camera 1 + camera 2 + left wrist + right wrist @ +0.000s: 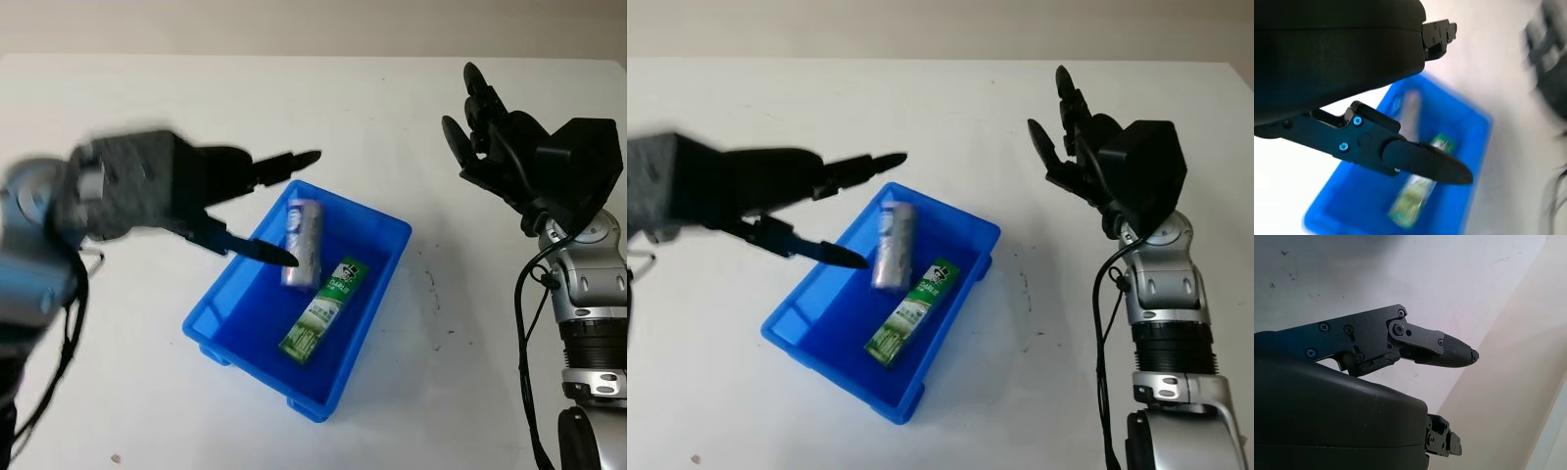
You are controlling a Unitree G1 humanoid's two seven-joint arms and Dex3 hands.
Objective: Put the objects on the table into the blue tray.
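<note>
A blue tray point(387, 257) sits mid-table. Inside it lie a silver can-like tube point(303, 243) and a green toothpaste box point(324, 308), side by side. My left hand point(269, 206) hovers over the tray's left rim, open, with nothing held; its fingers point(290, 162) point toward the tube. In the left wrist view the tray point(1476, 122) lies below the hand, with the tube point(1409, 110) and the green box point(1415, 198) inside. My right hand point(485, 122) is raised at the far right, open, away from the tray.
The white table point(441, 372) surrounds the tray, with a few small dark marks right of it. The table's far edge point(1498, 328) meets a beige floor beyond the right hand.
</note>
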